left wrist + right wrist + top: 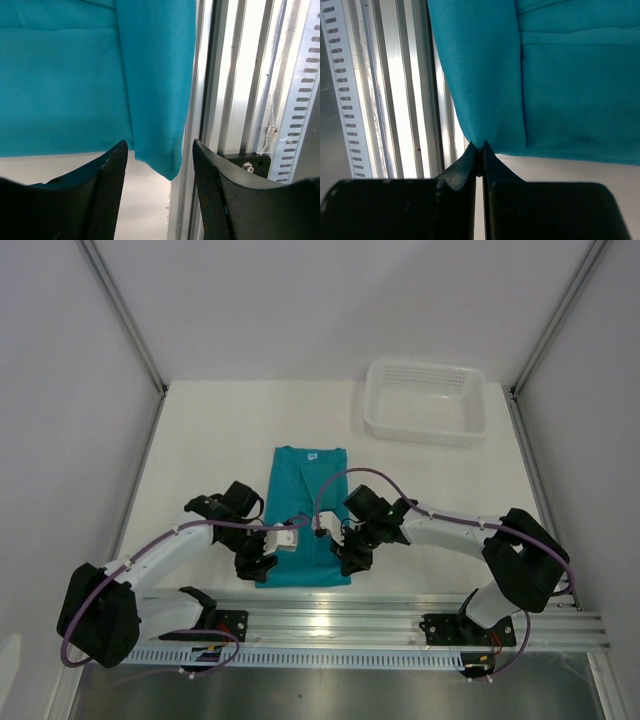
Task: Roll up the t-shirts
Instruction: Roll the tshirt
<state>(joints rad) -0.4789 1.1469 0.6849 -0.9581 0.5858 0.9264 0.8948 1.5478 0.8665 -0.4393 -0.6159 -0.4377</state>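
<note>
The teal t-shirt (306, 502) lies folded into a long strip on the white table, its white neck label at the far end. My left gripper (257, 568) is open at the strip's near left corner; in the left wrist view the hem corner (172, 170) hangs between its fingers (112, 175) without being touched. My right gripper (354, 562) is shut on the near right corner of the t-shirt; in the right wrist view its tips (481, 148) pinch the corner of the fabric (475, 100).
A white perforated basket (426, 400) stands at the far right of the table. The aluminium rail (400, 625) runs along the table's near edge, right in front of the shirt's hem. White walls close in both sides.
</note>
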